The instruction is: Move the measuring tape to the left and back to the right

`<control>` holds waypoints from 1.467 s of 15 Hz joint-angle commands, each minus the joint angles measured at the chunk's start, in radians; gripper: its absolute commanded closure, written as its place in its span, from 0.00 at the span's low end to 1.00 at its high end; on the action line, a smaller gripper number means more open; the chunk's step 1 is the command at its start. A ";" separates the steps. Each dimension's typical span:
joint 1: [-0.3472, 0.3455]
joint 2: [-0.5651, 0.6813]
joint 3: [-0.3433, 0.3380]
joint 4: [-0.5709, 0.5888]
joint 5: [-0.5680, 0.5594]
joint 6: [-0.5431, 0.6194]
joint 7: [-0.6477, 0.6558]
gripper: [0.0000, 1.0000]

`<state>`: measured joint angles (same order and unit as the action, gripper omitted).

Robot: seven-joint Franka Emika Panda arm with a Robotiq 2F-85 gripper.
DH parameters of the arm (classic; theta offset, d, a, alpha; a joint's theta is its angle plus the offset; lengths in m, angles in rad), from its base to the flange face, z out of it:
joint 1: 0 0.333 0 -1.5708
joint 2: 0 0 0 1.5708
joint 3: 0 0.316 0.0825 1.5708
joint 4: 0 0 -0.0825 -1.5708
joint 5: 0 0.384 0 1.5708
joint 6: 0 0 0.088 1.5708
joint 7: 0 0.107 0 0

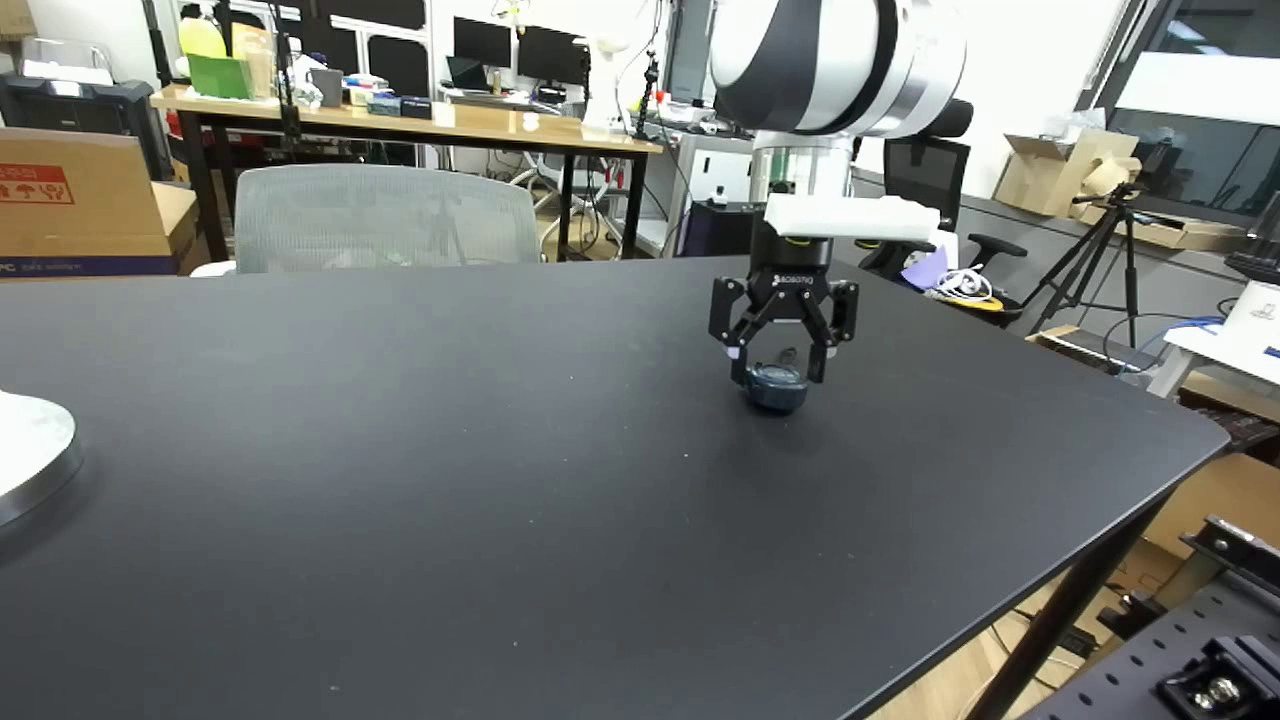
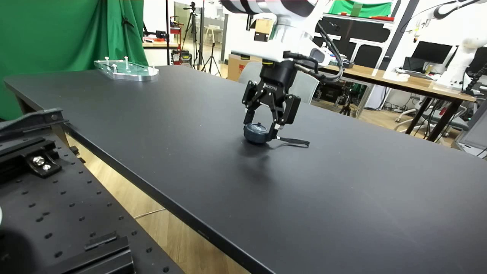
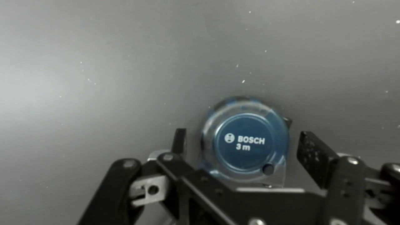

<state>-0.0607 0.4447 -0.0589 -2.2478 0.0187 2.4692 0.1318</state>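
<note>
The measuring tape is a small, round, dark blue case on the black table, in both exterior views. Its strap trails on the table. In the wrist view the tape lies face up, with "BOSCH 3 m" on top. My gripper points down over it, with its fingertips low near the table. In the wrist view the gripper is open, with one finger on each side of the tape. A gap shows between the tape and each finger. The gripper's linkage hides the tape's lower edge there.
A white round plate stands at the left edge of an exterior view. A clear plate with pegs stands at the table's far end. A perforated black mount adjoins the table edge. A grey chair stands behind the table.
</note>
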 commanded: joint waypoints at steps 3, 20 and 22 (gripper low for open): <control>-0.008 0.006 -0.007 0.003 0.024 0.020 -0.016 0.55; 0.189 -0.056 0.022 -0.041 -0.103 0.087 0.035 0.58; 0.204 -0.046 0.030 -0.031 -0.112 0.069 0.030 0.58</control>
<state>0.1283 0.4029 -0.0369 -2.2882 -0.0624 2.5721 0.1372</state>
